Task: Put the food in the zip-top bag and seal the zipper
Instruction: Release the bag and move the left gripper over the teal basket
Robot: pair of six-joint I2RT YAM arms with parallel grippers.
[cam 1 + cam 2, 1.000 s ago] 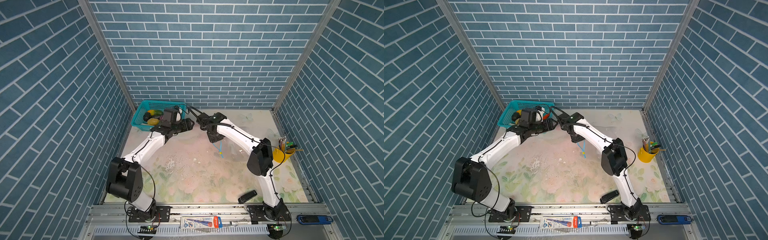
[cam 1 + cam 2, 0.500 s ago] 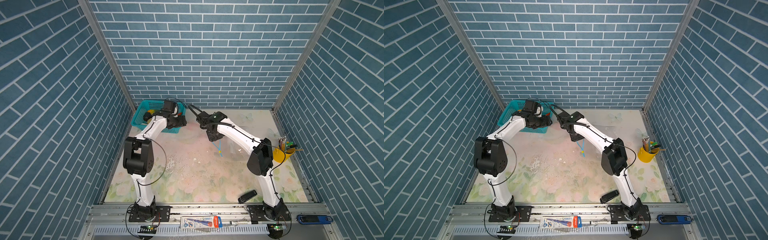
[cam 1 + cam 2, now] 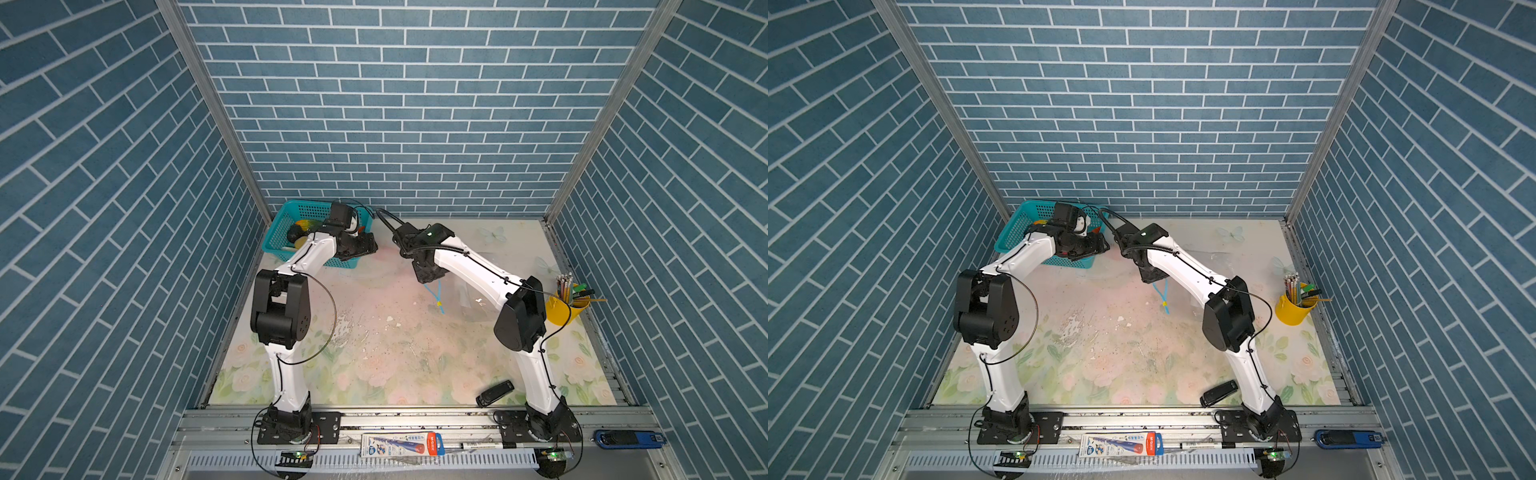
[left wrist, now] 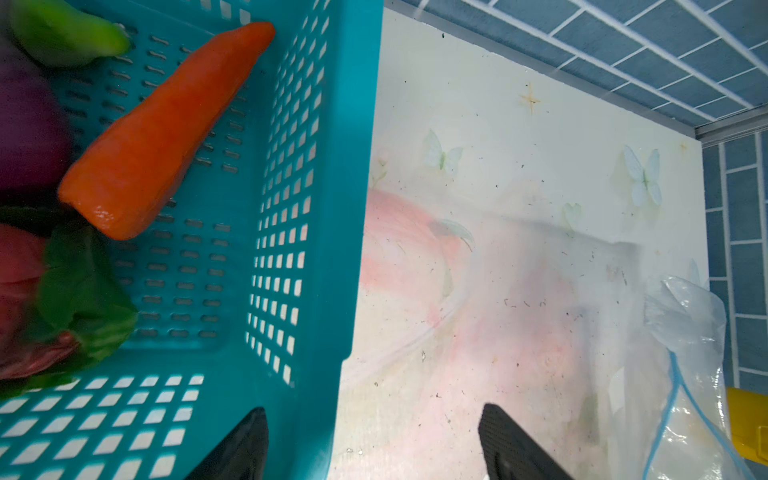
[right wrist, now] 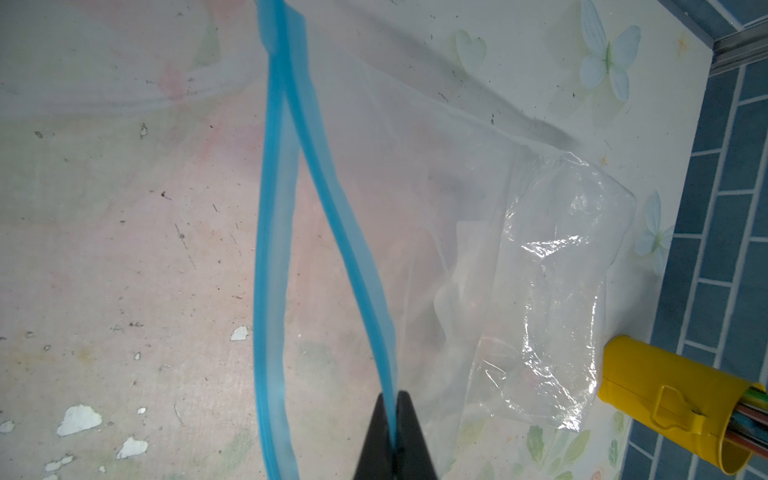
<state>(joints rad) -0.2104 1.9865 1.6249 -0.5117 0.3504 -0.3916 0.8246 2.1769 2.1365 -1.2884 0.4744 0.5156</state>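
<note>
Left gripper (image 4: 372, 419) apart, empty, straddling one wall of the teal basket (image 4: 328, 199): one finger inside, one outside over the desk (image 4: 498, 166); carrot (image 4: 162, 129) lies on the basket floor ahead, long axis oblique to that wall, blunt end nearer; left arm closer. Right gripper (image 5: 395, 409) clamped on the zipper (image 5: 332, 208) of the zip-top bag (image 5: 552, 291), outside the basket, mouth gaping. Rest of the food (image 4: 25, 124) blurred, cut off at frame edge.
</note>
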